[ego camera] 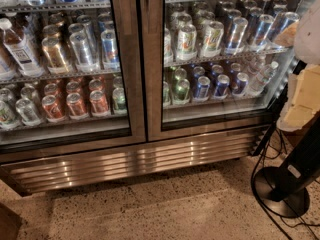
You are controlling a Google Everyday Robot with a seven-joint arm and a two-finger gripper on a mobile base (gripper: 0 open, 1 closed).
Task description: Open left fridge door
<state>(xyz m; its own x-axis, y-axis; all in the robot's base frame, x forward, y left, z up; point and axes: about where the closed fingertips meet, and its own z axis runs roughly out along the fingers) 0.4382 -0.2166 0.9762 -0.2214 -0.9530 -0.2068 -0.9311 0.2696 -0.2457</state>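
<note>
The fridge [135, 161] fills the view, a steel two-door cooler with a ribbed grille along its base. The left fridge door [131, 84] is a glass pane in a brushed-steel frame. It sits flush against the right door [152, 84] at the centre seam, closed. Behind it are wire shelves of silver, red and green cans and a bottle [17, 46]. My gripper [302, 101] shows only as a pale blocky shape at the right edge, in front of the right door's far side and well away from the left door.
A black pole on a round base [281, 190] stands on the speckled floor at the right, with dark cables [260, 164] trailing around it. Open floor lies in front of the grille. A brown object corner [7, 224] is at the bottom left.
</note>
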